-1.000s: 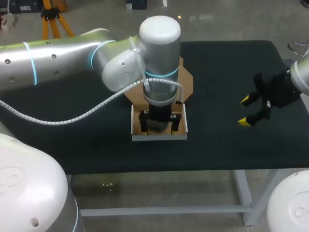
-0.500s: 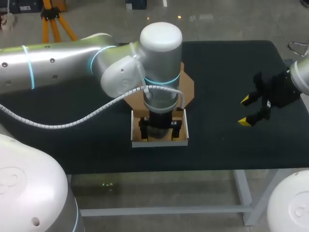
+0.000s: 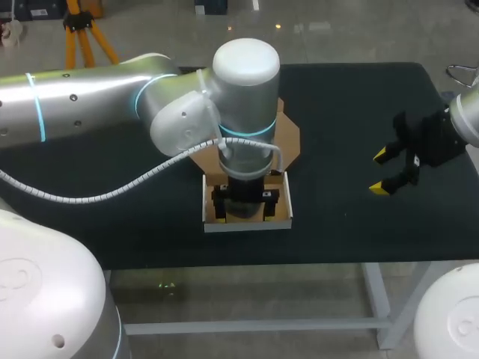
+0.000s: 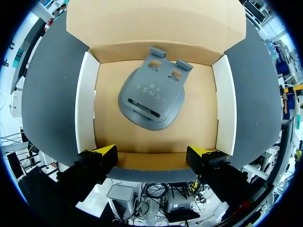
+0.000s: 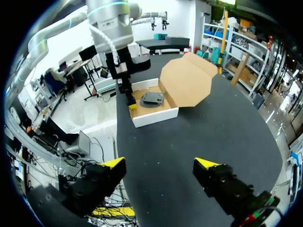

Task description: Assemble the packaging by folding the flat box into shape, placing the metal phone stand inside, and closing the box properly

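The metal phone stand (image 4: 150, 97) lies flat inside the folded box (image 3: 247, 224), which sits mid-table close to the near edge, its lid (image 5: 187, 82) open toward the far side. The left gripper (image 4: 152, 153) hangs over the near wall, fingers spread wide and empty. The right gripper (image 3: 380, 172), equally wide and empty, waits well to the right. The cardboard lid looks light and easily creased, best taken by its free far edge. The table (image 3: 352, 97) offers room to the far and right sides.

Black table (image 3: 150, 232), open cardboard box (image 3: 247, 224) lying near its middle, lid flap folded back flat
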